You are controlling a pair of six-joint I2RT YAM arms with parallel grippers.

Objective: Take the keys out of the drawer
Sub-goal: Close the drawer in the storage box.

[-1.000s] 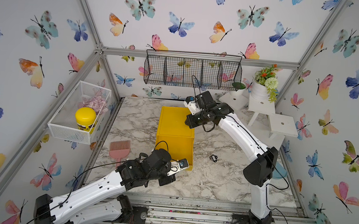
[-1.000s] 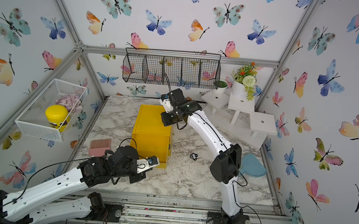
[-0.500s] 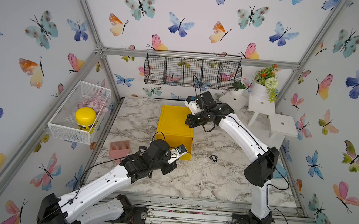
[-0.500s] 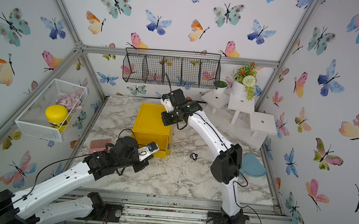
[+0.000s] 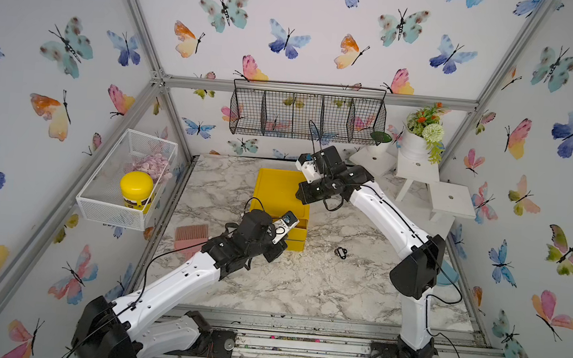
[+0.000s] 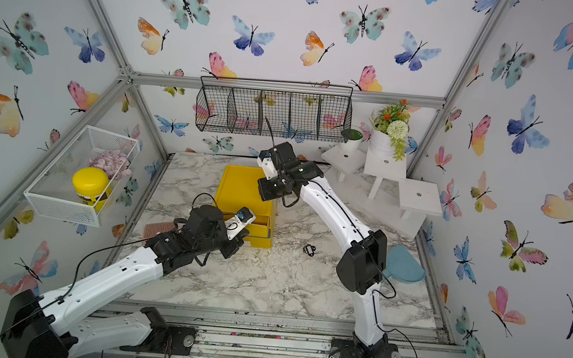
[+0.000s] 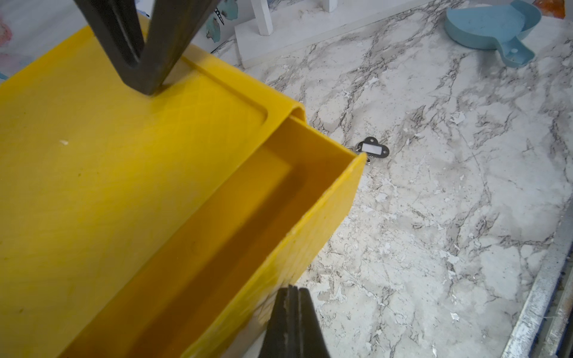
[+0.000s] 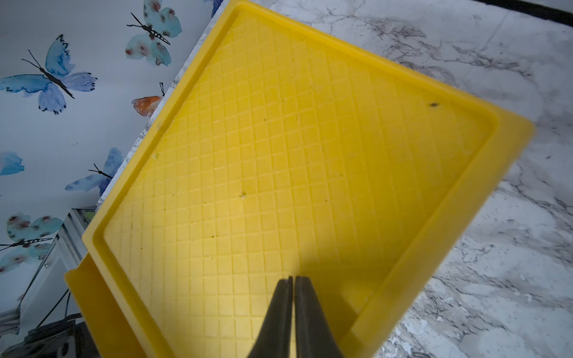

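Note:
A yellow drawer box [image 5: 278, 190] stands on the marble table. Its drawer [image 7: 325, 217] is open by a narrow strip, and the part I see inside is bare. My left gripper [image 7: 291, 286] is shut and empty, its tips at the drawer's front wall [image 5: 296, 239]. My right gripper [image 8: 293, 277] is shut, with its fingers [image 7: 145, 77] held above the box's gridded top. One bunch of keys [image 5: 340, 252] with a black tag [image 7: 372, 150] lies on the marble right of the drawer, apart from both grippers.
A pink brush [image 5: 191, 236] lies left of the box. A blue scoop [image 6: 403, 264] sits by the right wall. White stools [image 5: 449, 201] and a flower pot [image 5: 419, 142] fill the back right corner. A wire basket [image 5: 306, 112] hangs on the back wall and a white mesh basket [image 5: 98, 206] on the left wall.
My left arm has moved towards the box and the drawer has slid in, leaving only a narrow opening. The right arm and the black-tagged keys have stayed put.

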